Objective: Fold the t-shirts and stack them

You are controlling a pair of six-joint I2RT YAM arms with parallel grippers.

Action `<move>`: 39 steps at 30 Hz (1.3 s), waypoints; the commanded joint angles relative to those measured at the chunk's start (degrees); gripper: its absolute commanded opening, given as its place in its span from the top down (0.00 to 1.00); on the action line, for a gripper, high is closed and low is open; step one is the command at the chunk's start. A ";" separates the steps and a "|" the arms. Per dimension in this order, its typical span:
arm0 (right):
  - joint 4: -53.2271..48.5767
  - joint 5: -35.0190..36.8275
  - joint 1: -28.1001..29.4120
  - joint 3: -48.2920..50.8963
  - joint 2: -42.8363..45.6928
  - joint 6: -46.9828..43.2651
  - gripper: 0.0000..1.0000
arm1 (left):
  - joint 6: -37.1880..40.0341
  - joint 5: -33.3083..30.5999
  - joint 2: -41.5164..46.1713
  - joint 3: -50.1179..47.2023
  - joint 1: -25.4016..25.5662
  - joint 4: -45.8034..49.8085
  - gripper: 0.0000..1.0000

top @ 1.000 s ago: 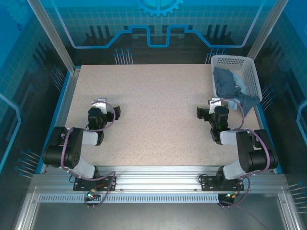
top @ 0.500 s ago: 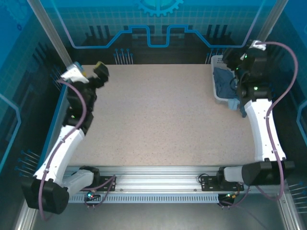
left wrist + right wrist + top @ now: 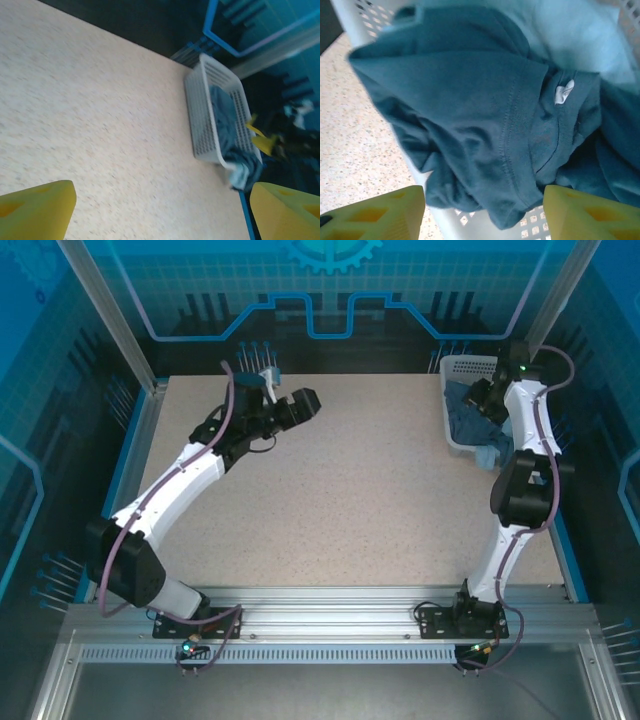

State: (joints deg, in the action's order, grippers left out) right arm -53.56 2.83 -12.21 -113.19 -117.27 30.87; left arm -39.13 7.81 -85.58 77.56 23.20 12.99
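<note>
T-shirts both sit in the white lattice basket [image 3: 453, 368] at far-right corner of tabletop [image 3: 350, 500]. Dark slate-blue t-shirt [image 3: 485, 125] is bunched on top, spilling over the basket's near rim toward the tabletop; white neck tag [image 3: 564, 93] showing. Pale blue t-shirt [image 3: 570, 35] lies under/behind it, partly hanging over the near rim.

R gripper [image 3: 481, 395] is over the basket, just above the dark shirt. Its yellow pads [image 3: 385, 210] are spread wide w/ the cloth between and below them, nothing grasped.

L gripper [image 3: 300, 403] is near the far edge, left of centre. Pads [image 3: 37, 207] wide apart, holding nothing, pointing across bare tabletop toward the basket.
</note>
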 commanded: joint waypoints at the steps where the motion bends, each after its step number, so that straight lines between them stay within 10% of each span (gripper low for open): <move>1: 0.61 -5.28 -1.28 0.44 -1.71 -0.97 0.43 | -1.14 4.69 1.11 -0.89 2.03 -0.82 0.14; 10: 1.65 -6.46 -1.39 -1.39 -7.86 1.03 0.60 | -1.41 4.60 2.58 -2.00 3.34 0.09 0.26; 16: 1.71 -4.53 -1.34 -0.99 -8.16 1.17 0.47 | -0.86 4.47 2.97 -1.16 3.34 1.37 0.29; 21: 3.64 -3.76 -0.90 0.06 -5.93 1.90 1.00 | -0.70 4.74 3.10 -0.33 3.34 1.60 0.37; 32: 14.37 10.44 8.82 4.73 17.79 1.24 1.00 | 0.29 3.02 4.26 0.21 3.34 1.99 0.51; 39: 20.38 6.21 17.79 -5.04 24.63 -4.31 1.00 | 1.43 -3.16 6.27 -0.47 3.34 4.44 0.55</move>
State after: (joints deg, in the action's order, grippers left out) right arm -38.35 10.70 2.76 -113.08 -93.93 29.91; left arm -39.92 8.40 -81.89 76.34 26.33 15.27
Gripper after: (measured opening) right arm 0.043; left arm 0.450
